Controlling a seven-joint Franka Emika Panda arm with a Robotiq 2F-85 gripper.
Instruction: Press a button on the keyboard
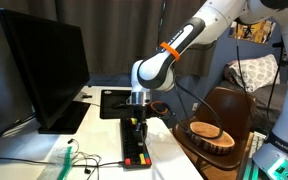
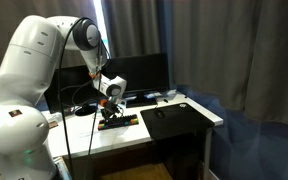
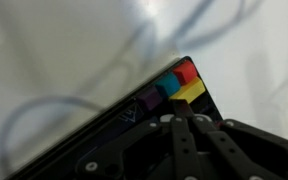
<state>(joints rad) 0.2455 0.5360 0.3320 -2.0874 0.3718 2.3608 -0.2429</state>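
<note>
The keyboard (image 1: pixel 137 148) is long, narrow and black with red, yellow and blue keys, lying on the white table. It also shows in an exterior view (image 2: pixel 119 121) and close up in the wrist view (image 3: pixel 169 88), where red, blue, yellow and purple keys appear at its end. My gripper (image 1: pixel 137 117) is shut, its fingertips pointing down at a slant onto the keyboard's far part. It also shows in an exterior view (image 2: pixel 109 110) and in the wrist view (image 3: pixel 181 120), with the fingers pressed together right at the keys.
A large black monitor (image 1: pixel 44 72) stands on the table. A flat black square mat (image 1: pixel 117 102) lies behind the keyboard; it also shows in an exterior view (image 2: pixel 182 118). A wooden chair (image 1: pixel 222 120) stands beside the table. Cables (image 1: pixel 79 155) lie near the table's front.
</note>
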